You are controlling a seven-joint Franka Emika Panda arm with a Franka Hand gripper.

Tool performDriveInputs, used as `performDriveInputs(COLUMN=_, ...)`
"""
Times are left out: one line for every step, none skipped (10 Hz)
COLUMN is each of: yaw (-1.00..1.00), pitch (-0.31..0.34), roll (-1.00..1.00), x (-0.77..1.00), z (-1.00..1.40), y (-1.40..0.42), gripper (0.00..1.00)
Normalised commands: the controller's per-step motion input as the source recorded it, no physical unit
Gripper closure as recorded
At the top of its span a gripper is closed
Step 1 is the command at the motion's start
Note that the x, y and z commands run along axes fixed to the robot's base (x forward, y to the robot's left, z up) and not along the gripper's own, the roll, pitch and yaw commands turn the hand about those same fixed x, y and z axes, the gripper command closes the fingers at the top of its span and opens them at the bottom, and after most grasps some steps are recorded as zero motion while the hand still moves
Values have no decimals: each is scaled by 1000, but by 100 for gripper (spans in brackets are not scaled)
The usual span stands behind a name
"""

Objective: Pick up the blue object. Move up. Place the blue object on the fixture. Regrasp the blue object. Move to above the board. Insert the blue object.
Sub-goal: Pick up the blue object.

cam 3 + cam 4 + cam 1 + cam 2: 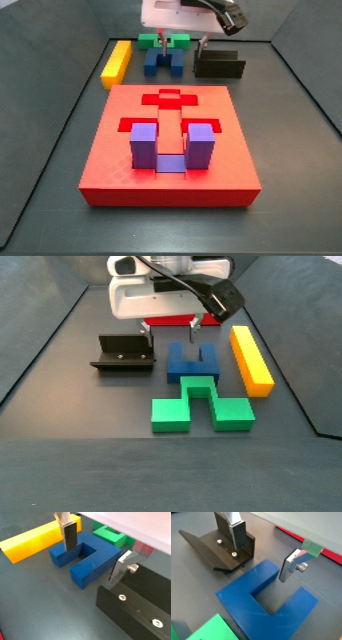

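Dark grey floor carries the blue object (pixel 193 362), lying flat between the fixture (pixel 123 354) and yellow bar (pixel 250 356), behind the board (pixel 171 150). Gripper (pixel 94 551) points straight down over it, fingers (pixel 69 536) spread apart, astride one prong, not clamping

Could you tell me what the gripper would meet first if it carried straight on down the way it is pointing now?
Probably the blue object. The gripper hangs open right above it, one finger over the slot, the other beyond a prong's outer side. The pads may touch the floor first; depth is unclear.
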Motion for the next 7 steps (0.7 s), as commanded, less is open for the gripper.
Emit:
performDriveInputs(yaw=-63, pitch=0, roll=0, x=0, z=-151, y=0, gripper=0)
performDriveInputs(yaw=-83, pitch=0, roll=0, x=0, z=-91, y=0, gripper=0)
performDriveInputs(yaw=-80, pitch=0, roll=0, x=37, z=-89, y=0, gripper=0)
performDriveInputs(yaw=-63, pitch=4, roll=0, x=37, z=-83, y=0, gripper=0)
performDriveInputs(yaw=-74, pitch=3, roll=24, x=6, z=-126, y=0, gripper=0)
performDriveInputs(yaw=-74, pitch=4, roll=69, x=0, z=-154, y=0, gripper=0)
performDriveInputs(yaw=-83, pitch=7, roll=119, x=-43, z=-191, y=0, gripper=0)
